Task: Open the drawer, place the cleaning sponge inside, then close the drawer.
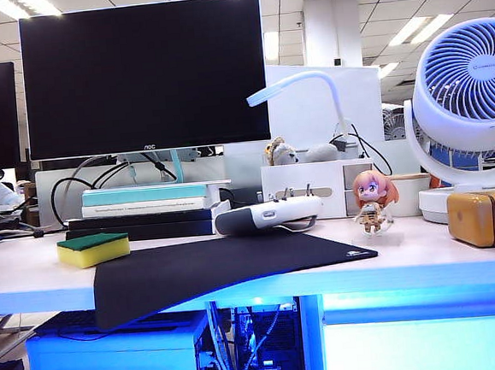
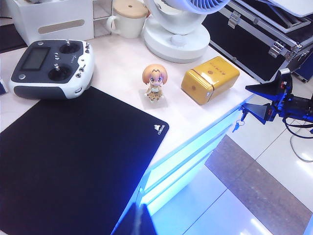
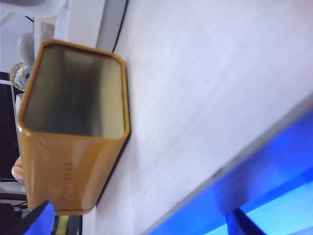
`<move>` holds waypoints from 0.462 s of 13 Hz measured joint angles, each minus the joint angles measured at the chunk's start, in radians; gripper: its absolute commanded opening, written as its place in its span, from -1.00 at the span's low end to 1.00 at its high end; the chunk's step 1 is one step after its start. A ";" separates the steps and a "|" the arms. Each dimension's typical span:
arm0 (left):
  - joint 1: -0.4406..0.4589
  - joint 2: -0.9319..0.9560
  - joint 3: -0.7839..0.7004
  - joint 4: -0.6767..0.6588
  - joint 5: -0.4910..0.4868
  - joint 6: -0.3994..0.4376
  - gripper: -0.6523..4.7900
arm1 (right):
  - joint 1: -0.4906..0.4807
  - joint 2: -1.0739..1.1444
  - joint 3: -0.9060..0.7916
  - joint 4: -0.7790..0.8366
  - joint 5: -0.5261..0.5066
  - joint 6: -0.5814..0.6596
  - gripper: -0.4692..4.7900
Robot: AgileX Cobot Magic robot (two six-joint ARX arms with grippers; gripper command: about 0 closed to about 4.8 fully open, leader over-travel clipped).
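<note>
While the cleaning sponge [image 1: 93, 248] is lying flat on the white desk [image 1: 32, 279], green side up, just beside the far left corner of the black mouse mat [image 1: 228, 268], neither arm is showing in the exterior view. The drawer [image 1: 427, 342] is sitting closed under the desk's right half, its plain front glowing blue. The right gripper [image 2: 266, 100] is appearing in the left wrist view off the desk's right edge, near the yellow-orange tin [image 2: 210, 79], its blue fingers standing apart with nothing between them; its own camera is looking closely at that tin and the desk edge. The left gripper is hanging above the mat's near edge, only a dark tip showing, and its fingers are together. A remote controller [image 1: 267, 214] and a small figurine [image 1: 373, 201] are resting behind the mat.
</note>
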 measured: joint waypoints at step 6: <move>0.000 0.000 0.000 0.000 0.000 0.000 -0.78 | -0.001 0.008 0.073 -0.093 -0.016 0.008 1.00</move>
